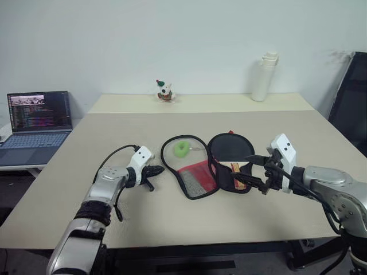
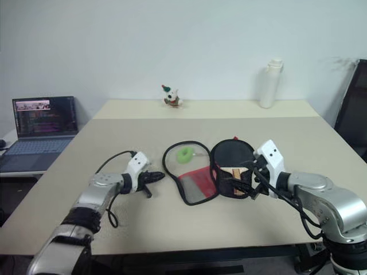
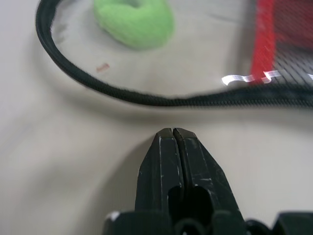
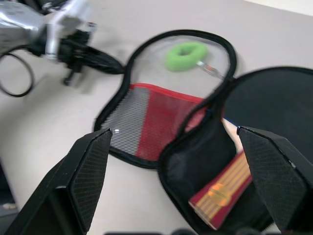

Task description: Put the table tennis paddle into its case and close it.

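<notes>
The case [image 1: 189,166] lies unzipped on the table. Its flap lies flat to the left, showing a mesh pocket, a red part and the green ring pull [image 1: 182,149]. The right half stands cupped around the table tennis paddle [image 1: 232,150], whose light wooden handle [image 4: 222,188] points toward me. My left gripper [image 1: 157,169] is shut with nothing in it. In the left wrist view its tip [image 3: 172,133] sits low on the table, just short of the flap's zipper rim [image 3: 122,93]. My right gripper [image 1: 250,172] stands wide open just right of the paddle's half, touching nothing.
An open laptop [image 1: 37,117] sits on a side table at the far left. A white bottle [image 1: 265,76] and a small toy figure [image 1: 165,90] stand at the table's back edge. A black chair [image 1: 352,103] is at the right.
</notes>
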You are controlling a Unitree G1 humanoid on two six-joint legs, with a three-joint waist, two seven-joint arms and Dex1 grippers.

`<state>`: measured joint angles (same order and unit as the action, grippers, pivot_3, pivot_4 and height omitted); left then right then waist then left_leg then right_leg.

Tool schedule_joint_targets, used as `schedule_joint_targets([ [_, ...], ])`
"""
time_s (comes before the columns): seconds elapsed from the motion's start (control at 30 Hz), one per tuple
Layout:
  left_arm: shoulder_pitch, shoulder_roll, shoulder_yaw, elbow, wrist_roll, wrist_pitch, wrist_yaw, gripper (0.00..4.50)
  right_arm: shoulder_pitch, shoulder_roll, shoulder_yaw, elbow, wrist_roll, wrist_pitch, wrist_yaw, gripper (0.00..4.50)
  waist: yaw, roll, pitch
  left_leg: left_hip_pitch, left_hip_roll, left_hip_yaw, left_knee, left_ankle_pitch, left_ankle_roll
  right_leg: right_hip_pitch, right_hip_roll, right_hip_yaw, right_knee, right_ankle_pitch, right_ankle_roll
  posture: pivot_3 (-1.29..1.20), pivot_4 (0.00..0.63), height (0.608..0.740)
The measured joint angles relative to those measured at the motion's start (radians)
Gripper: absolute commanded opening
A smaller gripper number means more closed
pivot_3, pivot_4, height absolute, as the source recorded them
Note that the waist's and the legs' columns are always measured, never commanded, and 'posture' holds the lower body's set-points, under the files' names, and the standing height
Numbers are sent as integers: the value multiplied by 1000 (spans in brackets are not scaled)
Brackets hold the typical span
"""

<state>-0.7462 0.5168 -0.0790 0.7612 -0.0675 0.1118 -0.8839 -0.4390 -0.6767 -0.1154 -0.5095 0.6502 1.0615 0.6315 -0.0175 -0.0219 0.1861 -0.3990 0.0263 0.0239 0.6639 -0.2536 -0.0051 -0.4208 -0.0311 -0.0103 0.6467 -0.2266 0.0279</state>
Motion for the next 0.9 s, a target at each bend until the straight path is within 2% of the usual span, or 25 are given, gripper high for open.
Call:
schedule_joint_targets([
  [0.23,-129,-96,6,213,19,-85,27,56,10,-8,-1,0,0,-7,-2,4500,21,0,0,-2,-1,1,0,0,0,0,-1,-1,-1,0,0,0,150,740],
  [0.4,-209,-169,4,264,24,-108,-3,56,33,-29,-13,-4,2,-7,-3,4500,21,-2,1,-3,-1,2,0,0,0,-1,-1,-1,-2,0,0,0,150,740],
  [0.63,-365,-292,5,226,1,-99,-69,56,98,-117,-144,30,14,-8,4,4500,25,-3,1,-3,-2,2,0,0,0,-1,-2,0,-2,0,0,0,150,740],
  [0.77,-455,-376,3,311,16,-132,-28,56,133,-163,-217,66,-2,-17,0,4500,20,-3,1,-2,-9,2,-1,0,0,-1,-1,1,-3,0,1,0,150,740],
  [0.9,-477,-425,3,400,30,-158,26,56,149,-171,-223,75,-2,-18,-9,4500,5,-3,1,-1,-7,2,-1,0,1,-2,1,2,-2,0,1,0,150,740],
])
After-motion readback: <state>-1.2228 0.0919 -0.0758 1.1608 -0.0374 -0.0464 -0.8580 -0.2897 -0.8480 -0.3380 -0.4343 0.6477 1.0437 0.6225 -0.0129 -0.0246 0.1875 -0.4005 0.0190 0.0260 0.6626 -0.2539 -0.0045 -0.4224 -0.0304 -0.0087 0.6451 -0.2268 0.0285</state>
